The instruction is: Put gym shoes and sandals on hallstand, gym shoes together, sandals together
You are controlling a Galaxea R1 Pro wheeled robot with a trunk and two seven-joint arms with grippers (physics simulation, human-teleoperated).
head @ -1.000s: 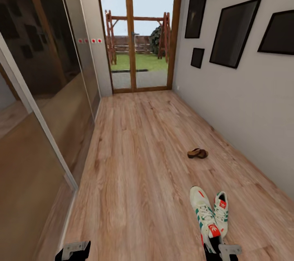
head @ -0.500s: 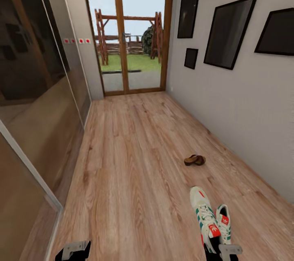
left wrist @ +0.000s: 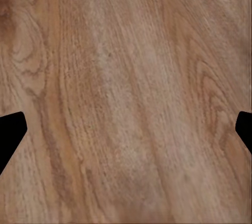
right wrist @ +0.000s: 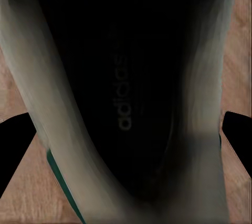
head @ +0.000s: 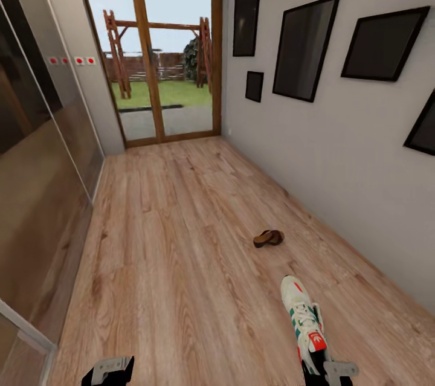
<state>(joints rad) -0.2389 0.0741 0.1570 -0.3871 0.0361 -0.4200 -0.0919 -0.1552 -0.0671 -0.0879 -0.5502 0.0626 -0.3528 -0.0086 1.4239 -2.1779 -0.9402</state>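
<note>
Gym shoe point(head: 304, 319) first: you've got one sneaker riding right in front of your right gripper point(head: 329, 369), toe pointing down the corridor toward the glass door point(head: 163, 60). The right wrist view looks straight into its dark opening point(right wrist: 126, 92), with a black fingertip point(right wrist: 16, 145) on either side of the collar. So my read is the gripper is clamped on the heel end and the shoe is being carried, not lying on the floor. Makes sense to hold it there, since the collar gives the fingers an edge to pinch.

The sandals point(head: 268, 238) sit together on the corridor floor point(head: 169, 253), further toward the door than the shoe and near the wall with the black picture frames point(head: 305, 48). I can't spot the shoe rack from here.

Your left gripper point(head: 109, 371) hangs low on the far side of the corridor from the shoe. Its fingers point(left wrist: 10, 134) are spread wide over bare planks, nothing in them. Both arms look tucked in close to the body, travel pose basically.
</note>
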